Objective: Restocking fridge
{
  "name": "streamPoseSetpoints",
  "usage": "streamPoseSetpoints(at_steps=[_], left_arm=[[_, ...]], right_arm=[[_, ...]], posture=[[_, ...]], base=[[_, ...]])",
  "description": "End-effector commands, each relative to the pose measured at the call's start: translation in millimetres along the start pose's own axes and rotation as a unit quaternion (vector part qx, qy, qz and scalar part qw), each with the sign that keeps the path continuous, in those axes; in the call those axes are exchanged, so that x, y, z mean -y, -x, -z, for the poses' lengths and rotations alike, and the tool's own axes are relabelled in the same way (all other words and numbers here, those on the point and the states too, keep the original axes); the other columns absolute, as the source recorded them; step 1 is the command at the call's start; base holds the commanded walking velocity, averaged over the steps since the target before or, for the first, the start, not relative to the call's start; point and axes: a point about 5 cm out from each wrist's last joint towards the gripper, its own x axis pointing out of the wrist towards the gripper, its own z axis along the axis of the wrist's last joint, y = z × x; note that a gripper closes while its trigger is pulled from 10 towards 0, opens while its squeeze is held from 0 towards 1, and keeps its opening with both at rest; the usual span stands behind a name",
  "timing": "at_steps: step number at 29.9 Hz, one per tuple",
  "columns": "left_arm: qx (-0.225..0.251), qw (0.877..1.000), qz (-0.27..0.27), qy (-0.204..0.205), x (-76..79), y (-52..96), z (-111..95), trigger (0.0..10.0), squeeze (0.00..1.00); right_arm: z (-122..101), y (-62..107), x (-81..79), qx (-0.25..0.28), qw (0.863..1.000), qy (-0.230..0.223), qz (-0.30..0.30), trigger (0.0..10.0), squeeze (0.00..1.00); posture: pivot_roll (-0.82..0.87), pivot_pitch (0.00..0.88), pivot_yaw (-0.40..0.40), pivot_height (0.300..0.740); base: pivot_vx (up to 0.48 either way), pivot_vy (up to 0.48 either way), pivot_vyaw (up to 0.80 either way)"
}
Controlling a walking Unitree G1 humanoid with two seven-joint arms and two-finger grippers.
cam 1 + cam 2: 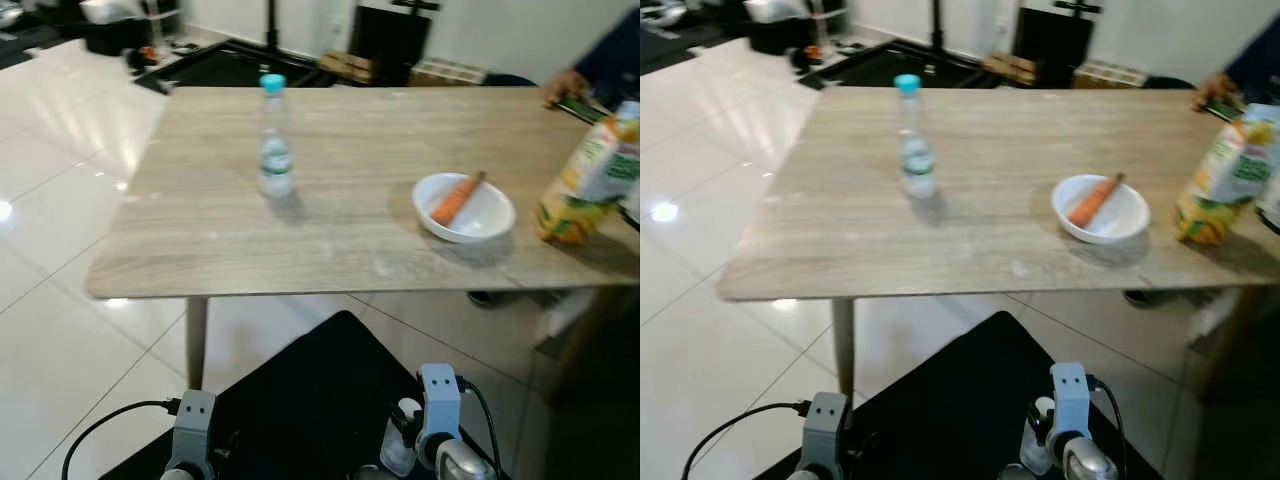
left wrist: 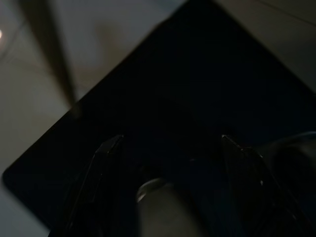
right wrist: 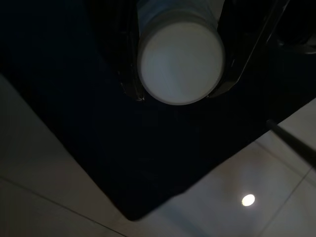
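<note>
A water bottle [image 1: 274, 140] stood upright on the surface [image 1: 340, 230] — a bowl [image 1: 464, 208] with a carrot [image 1: 455, 199] well apart. The right pincer [image 3: 180, 94] pinched a white bottle [image 3: 180, 61]; the left pincer [image 2: 170, 148] hung spread.

A clear water bottle [image 1: 274, 140] with a blue cap stands upright on the table. A carrot [image 1: 455, 199] lies in a white bowl [image 1: 487, 222]; a juice carton [image 1: 590, 180] stands just beside it.

A pale wood-grain counter [image 1: 360, 130] is carrying a clear bottle [image 1: 275, 140] with a blue cap, a white bowl [image 1: 490, 222] holding an orange carrot [image 1: 455, 199], and a green-and-yellow carton [image 1: 590, 185]. The floor [image 1: 60, 150] is showing glossy white tiles, with a black mat [image 1: 320, 390] lying below.
</note>
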Motion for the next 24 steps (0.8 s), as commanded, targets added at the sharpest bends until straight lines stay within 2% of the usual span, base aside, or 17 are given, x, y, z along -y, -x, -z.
streamPoseSetpoints(at_steps=[1,7,9,11,15,24], left_arm=[[-0.007,1.0,0.012,-0.009,6.6,-1.2,2,10.0,0.0],[-0.024,1.0,-0.006,-0.008,-0.8,-0.8,4,10.0,0.0],[-0.041,0.999,0.004,-0.025,-0.7,1.0,9,10.0,0.0],[-0.048,0.999,0.001,-0.024,-1.6,2.3,12,10.0,0.0],[-0.066,0.997,-0.028,0.004,-6.6,5.6,19,10.0,0.0],[-0.089,0.996,-0.02,-0.005,2.3,4.3,24,10.0,0.0]], right_arm=[[1,0.9,2.8,-0.001,1.0,-0.011,0.007,10.0,0.0],[2,0.2,-0.3,-0.006,1.0,-0.003,0.004,10.0,0.0],[-1,0.2,1.8,0.006,1.0,-0.019,0.011,10.0,0.0],[0,0.8,2.7,0.007,1.0,-0.026,0.013,10.0,0.0],[11,4.7,3.5,-0.013,1.0,-0.018,0.017,10.0,0.0],[13,7.5,8.7,-0.008,0.999,-0.035,0.032,10.0,0.0]], posture=[[-0.1,0.097,-0.009,0.725],[-0.11,0.107,0.013,0.725],[-0.1,0.105,0.01,0.725],[-0.1,0.105,0.01,0.725],[-0.11,0.11,0.021,0.725],[-0.12,0.097,0.027,0.725]], base=[[0.0,0.0,-0.65],[0.0,0.0,-0.65],[0.0,0.0,-0.66],[0.0,0.0,-0.66],[0.0,0.0,-0.66],[0.0,0.0,-0.66]])
